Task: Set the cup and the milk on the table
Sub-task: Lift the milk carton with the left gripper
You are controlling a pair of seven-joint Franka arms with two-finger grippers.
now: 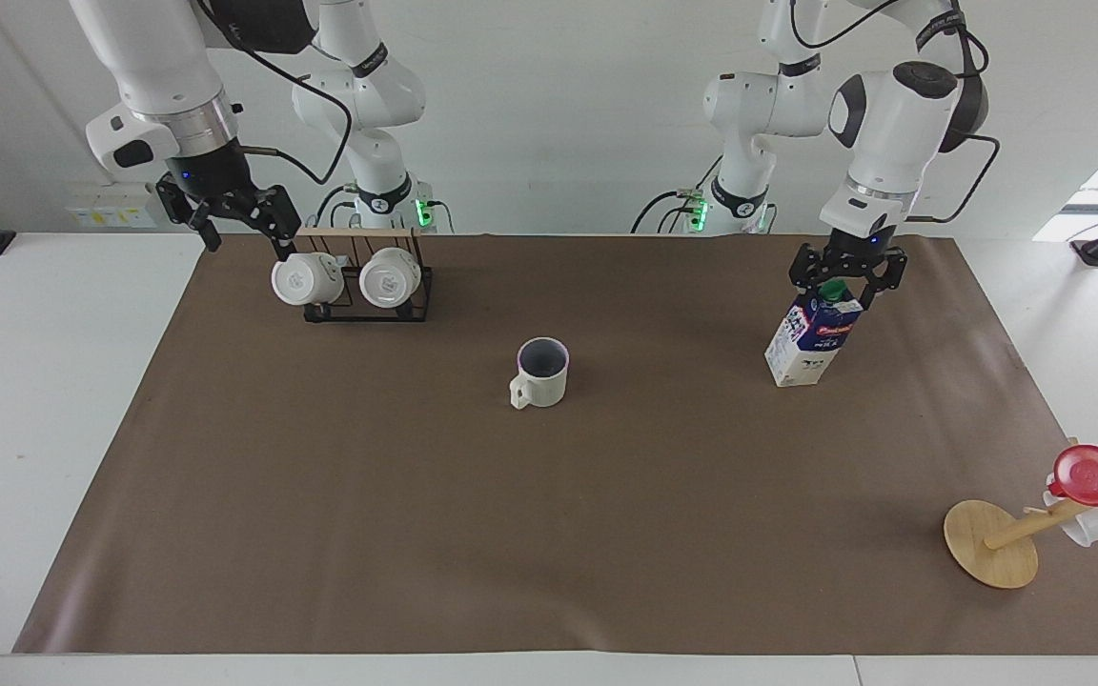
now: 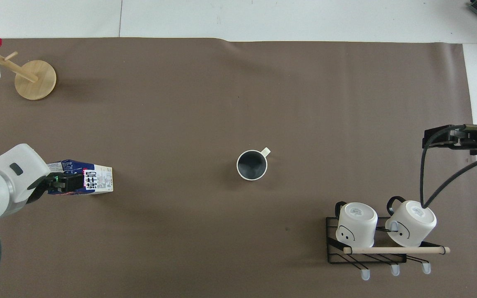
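Left end effector (image 1: 844, 274) straddles the upright milk's (image 1: 811, 335) cap, fingers apart.

One cream ribbed mug (image 1: 543, 373), one milk carton (image 1: 812, 335), two white mugs (image 1: 298, 279) (image 1: 389, 278) on one black rack (image 1: 414, 303), one red cup (image 1: 1097, 475), one wooden mug tree (image 1: 991, 544), two grippers (image 1: 233, 216) (image 1: 844, 271).

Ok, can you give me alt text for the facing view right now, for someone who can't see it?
The left gripper is open around the green cap of the upright blue and white milk carton on the brown mat. A cream ribbed mug stands mid-mat. The right gripper hangs open beside a black wire rack holding two white mugs.
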